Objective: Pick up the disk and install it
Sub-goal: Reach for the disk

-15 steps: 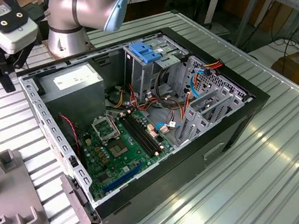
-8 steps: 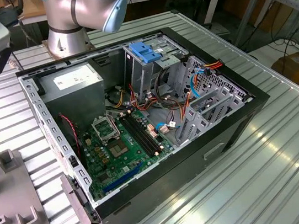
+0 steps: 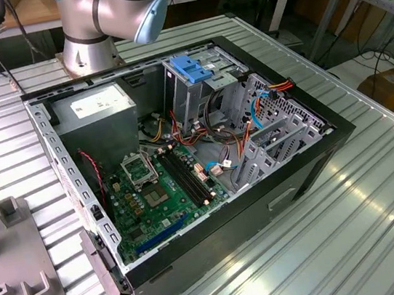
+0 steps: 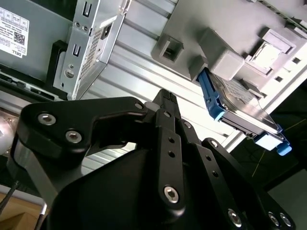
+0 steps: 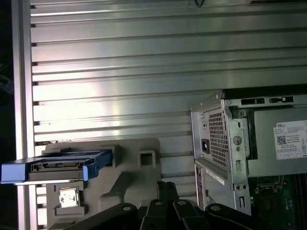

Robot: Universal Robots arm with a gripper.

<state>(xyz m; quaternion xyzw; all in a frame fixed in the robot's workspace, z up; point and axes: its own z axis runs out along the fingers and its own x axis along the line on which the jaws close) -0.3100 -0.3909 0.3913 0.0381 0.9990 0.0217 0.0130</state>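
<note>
Disk: standing on edge in the grey holder (blue rails showing), on the ribbed surface beside the open computer case.
End effector: closed, holding nothing, apart from the disk.

- The disk, framed by blue rails, sits in a grey holder.
- The holder rests on the ribbed table, beside the case.
- The black gripper is apart from the disk.
</note>
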